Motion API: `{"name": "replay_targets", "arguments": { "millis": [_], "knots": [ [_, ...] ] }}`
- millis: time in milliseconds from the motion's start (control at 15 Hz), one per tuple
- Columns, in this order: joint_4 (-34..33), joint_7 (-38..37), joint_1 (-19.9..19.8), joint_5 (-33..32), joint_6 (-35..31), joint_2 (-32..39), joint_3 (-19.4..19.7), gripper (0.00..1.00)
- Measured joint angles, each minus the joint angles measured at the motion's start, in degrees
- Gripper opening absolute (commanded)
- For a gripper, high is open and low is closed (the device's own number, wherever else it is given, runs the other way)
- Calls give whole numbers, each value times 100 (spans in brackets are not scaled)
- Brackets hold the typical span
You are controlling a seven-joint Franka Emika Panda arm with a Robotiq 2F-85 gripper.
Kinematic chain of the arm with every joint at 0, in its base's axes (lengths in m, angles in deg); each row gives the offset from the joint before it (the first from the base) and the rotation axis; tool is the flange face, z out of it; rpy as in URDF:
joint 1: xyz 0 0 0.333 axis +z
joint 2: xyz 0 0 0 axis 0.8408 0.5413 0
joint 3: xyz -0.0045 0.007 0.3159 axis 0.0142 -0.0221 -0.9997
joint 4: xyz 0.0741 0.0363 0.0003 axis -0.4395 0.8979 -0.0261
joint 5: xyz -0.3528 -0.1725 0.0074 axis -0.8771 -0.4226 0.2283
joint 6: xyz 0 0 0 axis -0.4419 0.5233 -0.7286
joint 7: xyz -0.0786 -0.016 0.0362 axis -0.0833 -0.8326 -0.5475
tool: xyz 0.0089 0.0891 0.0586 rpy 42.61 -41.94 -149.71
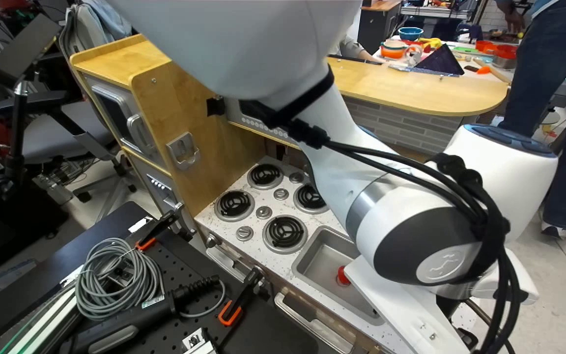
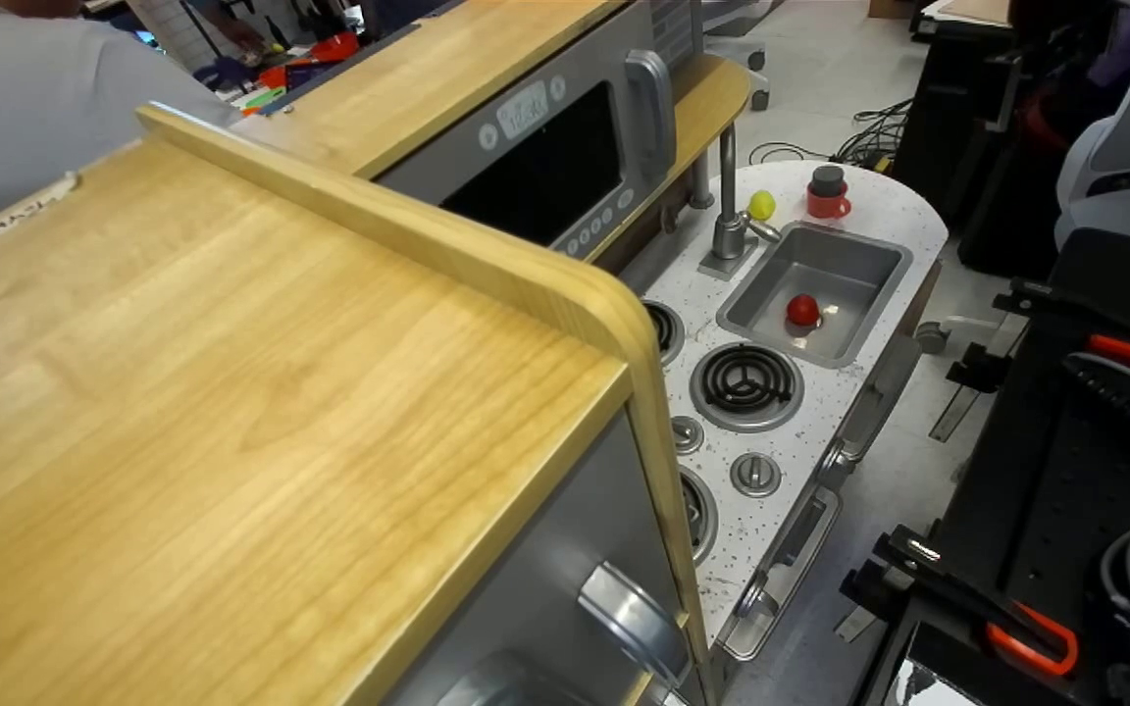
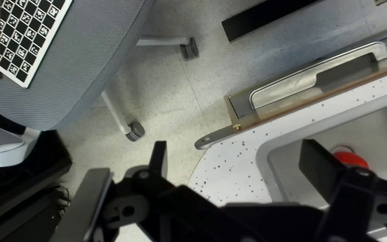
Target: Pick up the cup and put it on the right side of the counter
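A red cup (image 2: 828,204) with a handle and a dark grey round top stands upright on the rounded end of the white counter (image 2: 894,208), beyond the sink (image 2: 759,284). The cup does not show in the wrist view or in the exterior view that holds the arm. My gripper (image 3: 237,161) is open and empty in the wrist view, its fingers wide apart above the counter's rounded end and the sink. The counter also shows in the wrist view (image 3: 227,164) and in an exterior view (image 1: 258,253). There the arm hides its rounded end and the gripper.
A red ball (image 2: 802,310) lies in the sink. A yellow-green ball (image 2: 761,205) and a tall faucet (image 2: 728,211) stand near the cup. A grey microwave (image 2: 555,167) and light-wood shelf (image 1: 425,96) rise behind. A black table (image 1: 165,290) with clamps and cables runs along the front.
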Motion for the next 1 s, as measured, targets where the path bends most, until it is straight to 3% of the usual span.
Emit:
{"name": "replay_targets", "arguments": {
  "millis": [600, 1000],
  "knots": [
    [-2056, -1119, -59, 166, 5, 1903, -144, 100],
    [-3421, -1365, -43, 166, 120, 2943, -303, 100]
  ]
}}
